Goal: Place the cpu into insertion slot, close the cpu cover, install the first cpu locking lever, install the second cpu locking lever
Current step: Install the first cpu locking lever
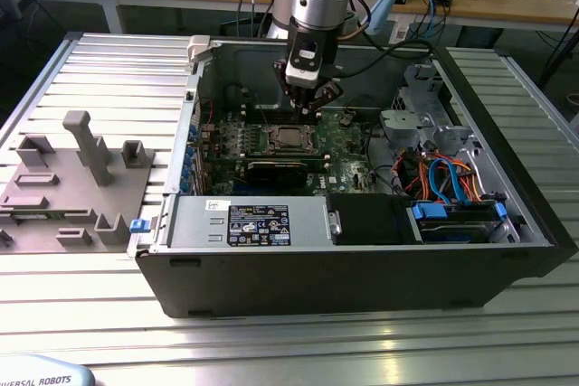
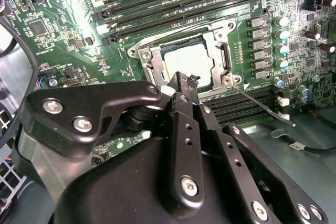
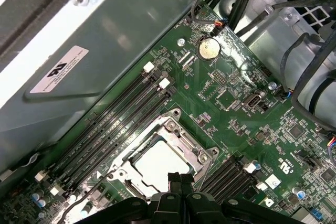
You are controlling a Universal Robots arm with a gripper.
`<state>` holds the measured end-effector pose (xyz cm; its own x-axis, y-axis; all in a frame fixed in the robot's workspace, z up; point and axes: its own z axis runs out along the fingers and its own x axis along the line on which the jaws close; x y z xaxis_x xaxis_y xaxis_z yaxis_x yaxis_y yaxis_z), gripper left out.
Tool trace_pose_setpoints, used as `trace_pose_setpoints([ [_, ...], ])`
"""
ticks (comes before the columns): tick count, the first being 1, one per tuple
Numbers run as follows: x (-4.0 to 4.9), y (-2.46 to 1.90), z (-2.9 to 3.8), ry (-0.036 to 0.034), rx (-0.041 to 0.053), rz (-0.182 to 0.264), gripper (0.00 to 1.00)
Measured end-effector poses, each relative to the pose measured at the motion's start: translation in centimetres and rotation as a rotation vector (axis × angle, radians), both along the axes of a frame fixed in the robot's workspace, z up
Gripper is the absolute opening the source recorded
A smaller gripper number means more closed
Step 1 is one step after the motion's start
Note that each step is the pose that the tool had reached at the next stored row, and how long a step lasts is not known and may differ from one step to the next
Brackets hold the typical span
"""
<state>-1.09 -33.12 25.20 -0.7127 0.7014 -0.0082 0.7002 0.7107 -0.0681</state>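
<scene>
Claw: I see the claw (image 2: 186,80) with its fingertips pressed together and nothing between them. It hangs over the near edge of the socket.
Claw, from outside: in the exterior view it (image 1: 312,108) points down into the open computer case (image 1: 362,268), just above the board.
Cpu: the cpu (image 2: 189,60) sits in the insertion slot (image 2: 135,52), silver top facing up. In the first wrist view it (image 3: 157,162) shows just beyond the fingertips.
Cpu cover: the cpu cover (image 2: 149,64) lies flat on the chip, and I see the chip through its square window.
Locking lever: one thin locking lever (image 2: 262,104) sticks out at an angle from the socket corner, across the memory slots (image 2: 247,109) on that side.
Board: more long memory slots (image 3: 110,124) run along the other side of the socket. A coin battery (image 3: 208,49) sits well apart from it.
Surface: the case rests on a ribbed metal surface (image 1: 271,350), with a grey fixture (image 1: 81,178) on the exterior view's left.
</scene>
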Motion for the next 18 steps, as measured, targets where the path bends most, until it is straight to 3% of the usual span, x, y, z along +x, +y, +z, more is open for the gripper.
trace_pose_setpoints([
  [18,0.00,0.00,0.00,0.0000,-0.0001,0.030,0.11],
])
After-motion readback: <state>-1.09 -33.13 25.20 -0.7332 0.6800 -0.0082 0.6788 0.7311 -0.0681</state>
